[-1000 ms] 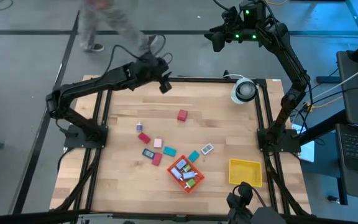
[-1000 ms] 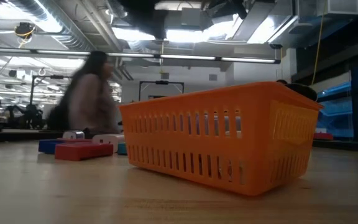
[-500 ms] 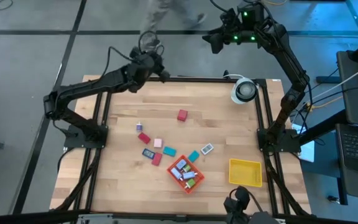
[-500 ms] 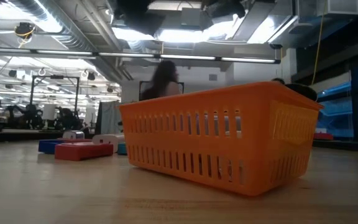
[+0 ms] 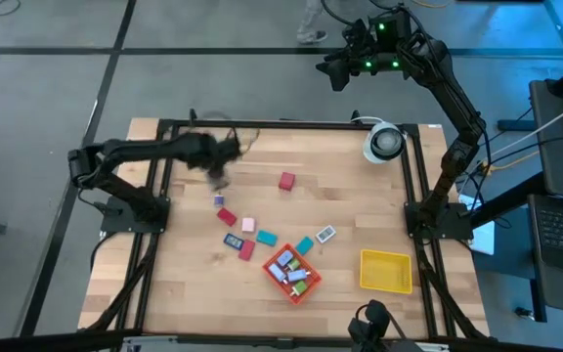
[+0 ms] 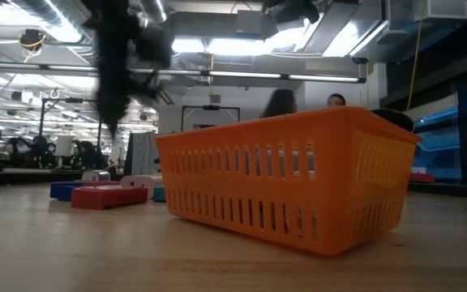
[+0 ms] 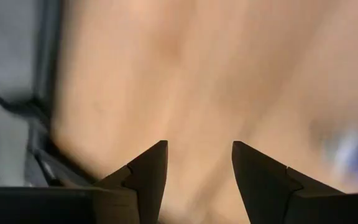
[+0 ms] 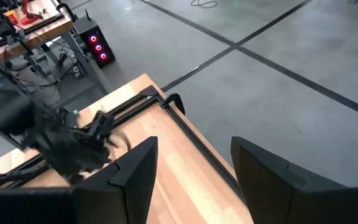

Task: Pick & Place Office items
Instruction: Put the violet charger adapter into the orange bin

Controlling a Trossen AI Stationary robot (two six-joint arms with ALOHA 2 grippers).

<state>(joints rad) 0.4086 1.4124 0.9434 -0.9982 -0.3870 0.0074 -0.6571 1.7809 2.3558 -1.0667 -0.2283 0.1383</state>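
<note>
The office items lie scattered mid-table: a red block (image 5: 286, 181), a small purple-and-white piece (image 5: 219, 199), a red piece (image 5: 226, 216), a pink one (image 5: 248, 225), teal ones (image 5: 266, 238) and a blue one (image 5: 232, 241). Several more sit in the orange basket (image 5: 274, 277). My left gripper (image 5: 219, 168), blurred, hangs over the table just on the far side of the purple-and-white piece. Its fingers are open (image 7: 197, 168) above bare wood. My right gripper (image 5: 328, 70) is open (image 8: 194, 168), high beyond the table's far edge.
A yellow tray (image 5: 386, 284) sits near the table's near right corner and a white tape roll (image 5: 383, 143) at the far right corner. The low view shows the orange basket (image 6: 290, 178) close up, with red (image 6: 108, 196) and blue (image 6: 67, 189) pieces behind it. People stand beyond the table.
My left gripper has swung quickly from above the far edge down and toward the table's near side, and now hangs low over the scattered pieces. Its fingers show open now. A person has walked rightward beyond the far edge. The items have stayed where they were.
</note>
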